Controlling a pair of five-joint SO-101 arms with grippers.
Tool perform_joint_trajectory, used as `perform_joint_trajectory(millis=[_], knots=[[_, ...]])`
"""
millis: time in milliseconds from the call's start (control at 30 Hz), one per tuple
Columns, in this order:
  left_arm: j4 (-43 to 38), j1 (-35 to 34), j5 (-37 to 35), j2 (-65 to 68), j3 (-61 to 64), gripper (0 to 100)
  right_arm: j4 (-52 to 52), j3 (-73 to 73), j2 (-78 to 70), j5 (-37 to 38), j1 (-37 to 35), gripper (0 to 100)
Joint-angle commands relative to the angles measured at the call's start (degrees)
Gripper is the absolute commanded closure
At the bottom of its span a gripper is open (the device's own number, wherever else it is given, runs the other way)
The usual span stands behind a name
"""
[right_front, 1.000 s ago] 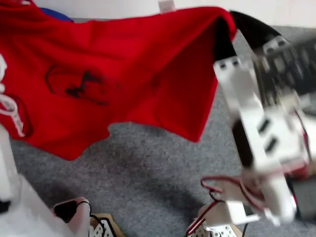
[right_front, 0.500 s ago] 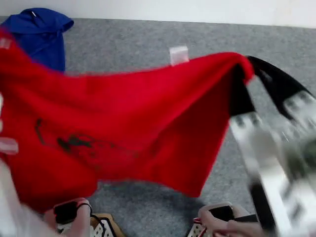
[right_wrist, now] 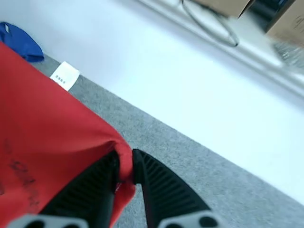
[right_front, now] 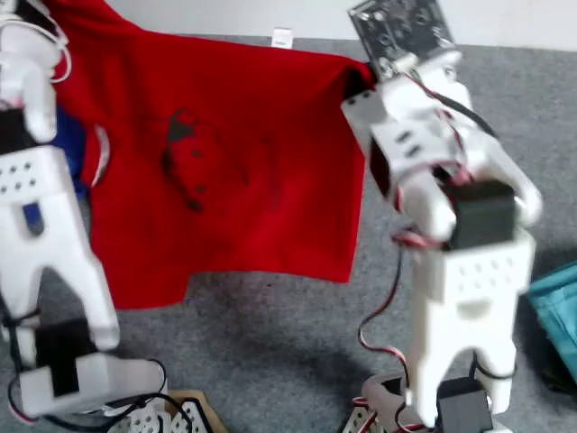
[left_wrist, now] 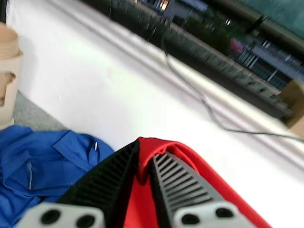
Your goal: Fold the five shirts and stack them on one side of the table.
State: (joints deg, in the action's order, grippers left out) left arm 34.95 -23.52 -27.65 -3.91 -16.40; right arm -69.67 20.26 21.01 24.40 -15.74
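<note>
A red shirt [right_front: 225,171] with a dark print hangs spread between the two arms above the grey table. My left gripper [left_wrist: 144,164] is shut on one top corner of the red shirt [left_wrist: 152,199], at the far left of the table. At the shirt's other top corner, far right of centre, my right gripper [right_wrist: 124,164] is shut on the red shirt [right_wrist: 42,128]. A blue shirt [left_wrist: 42,161] lies crumpled on the table behind the left arm [right_front: 36,180]; a strip of the blue shirt [right_front: 68,144] shows in the high view.
A teal garment [right_front: 559,307] lies at the table's right edge. A small white tag [right_front: 282,38] sits on the red shirt's top edge, also the white tag [right_wrist: 64,75]. A beige object [left_wrist: 8,71] stands far left. Arm bases and cables occupy the front edge.
Both arms have swung the red shirt back toward the far side of the table and lowered it. The shirt now hangs lower and flatter, covering most of the blue shirt.
</note>
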Motion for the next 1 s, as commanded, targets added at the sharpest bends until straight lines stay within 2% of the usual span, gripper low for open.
perform_joint_trajectory(millis=[0, 133, 233, 500, 700, 767, 967], knots=[[-5.54, 0.4, 0.44, 3.74, -0.66, 99, 18.33, -14.55, 0.75, 0.62, 2.33, 99.2], [-10.46, 1.8, 0.44, 9.8, -0.92, 99, 37.85, -30.46, 0.66, 0.62, 2.68, 99.2], [-13.45, 3.03, 0.44, 14.11, -0.92, 99, 47.25, -38.73, -1.19, 0.62, 2.77, 99.2], [-13.27, 4.7, 0.44, 24.57, -0.48, 99, 53.85, -41.63, -12.62, 0.62, 2.86, 99.2], [-4.92, 4.53, 0.44, 28.44, -0.66, 99, 55.43, -42.07, -15.78, 0.62, 2.86, 99.2], [0.0, 4.53, 1.41, 28.35, -0.84, 99, 52.18, -41.89, -15.69, 0.53, 2.51, 99.2], [19.08, 5.23, 13.1, 23.34, -2.07, 99, 41.63, -42.33, -11.38, 0.18, 0.4, 99.2]])
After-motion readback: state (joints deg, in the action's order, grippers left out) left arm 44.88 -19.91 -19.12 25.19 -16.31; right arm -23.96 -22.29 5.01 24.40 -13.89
